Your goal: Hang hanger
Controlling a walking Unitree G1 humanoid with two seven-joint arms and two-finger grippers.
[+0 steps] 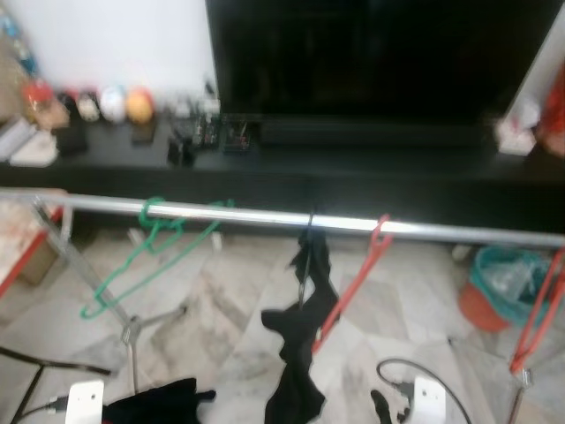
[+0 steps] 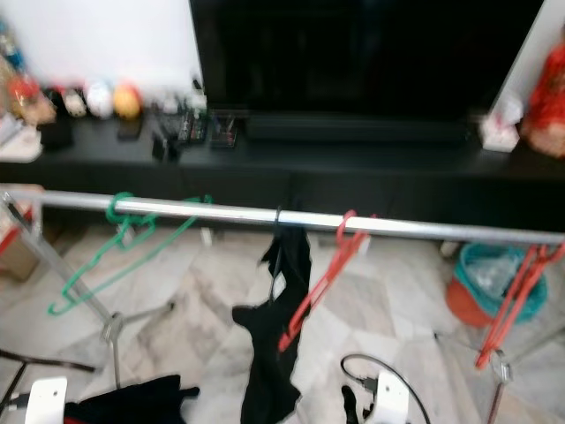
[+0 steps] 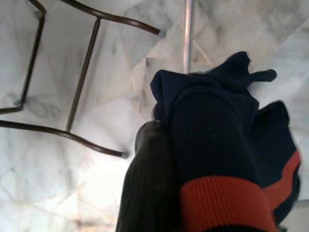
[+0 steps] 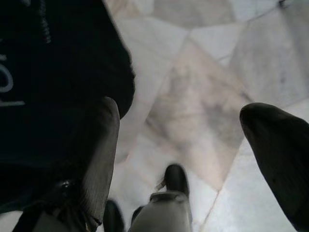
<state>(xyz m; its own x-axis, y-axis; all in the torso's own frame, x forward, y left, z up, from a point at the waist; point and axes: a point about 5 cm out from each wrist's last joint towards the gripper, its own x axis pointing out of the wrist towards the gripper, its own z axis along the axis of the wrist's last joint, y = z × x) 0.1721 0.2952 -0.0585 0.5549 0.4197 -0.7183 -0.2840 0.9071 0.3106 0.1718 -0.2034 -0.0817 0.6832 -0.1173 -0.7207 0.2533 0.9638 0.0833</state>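
Left eye view: a silver rail (image 1: 265, 216) crosses your field of view with hangers on it, above a marble floor (image 1: 221, 300).

On the rail you see a green hanger (image 1: 150, 252) toward your left, a black garment (image 1: 300, 344) hanging at the middle, a red hanger (image 1: 353, 283) just beside it, and further red hangers (image 1: 538, 309) at the far right. Behind the rail, a long dark desk (image 1: 353, 168) carries small figures and a large black screen (image 1: 380, 53). In the left wrist view, your left claw (image 3: 193, 183) is closed on a dark ribbed garment with a red band (image 3: 227, 159); one finger (image 3: 149, 188) shows beside the cloth. In the right wrist view, your right claw (image 4: 188, 145) stands wide apart over the floor, gripping nothing, with dark fabric (image 4: 53, 72) against one finger (image 4: 104, 145).
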